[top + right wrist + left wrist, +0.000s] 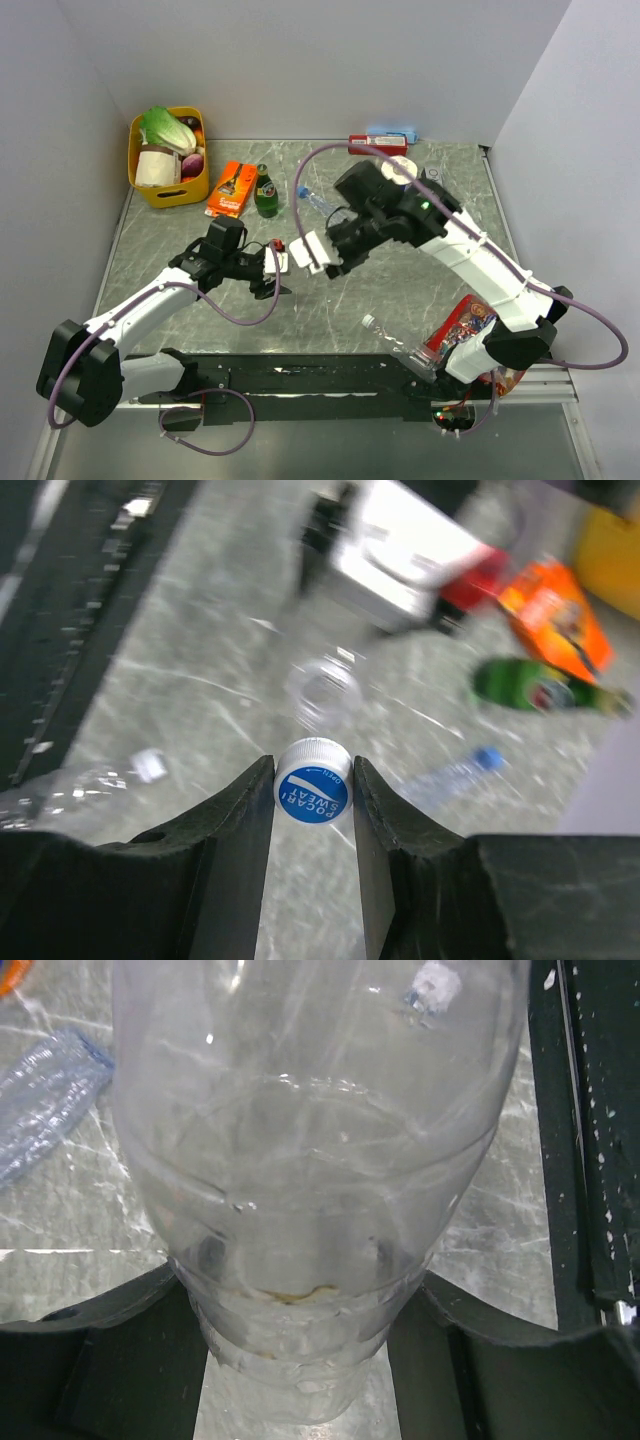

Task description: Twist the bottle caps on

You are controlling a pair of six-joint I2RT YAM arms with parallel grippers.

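Note:
A clear bottle fills the left wrist view, its base end clamped between the dark fingers of my left gripper, which is shut on it. My right gripper is shut on a blue bottle cap with a white ribbed side, held above the table. Just beyond the cap a blurred open bottle neck faces it. A second clear bottle with a blue cap lies on the table. A third, white-capped bottle lies near the right arm's base.
A dark green glass bottle and an orange pack are at the back. A yellow basket of groceries fills the back left corner. A red snack bag lies at the near right, and a black rail runs along the near edge.

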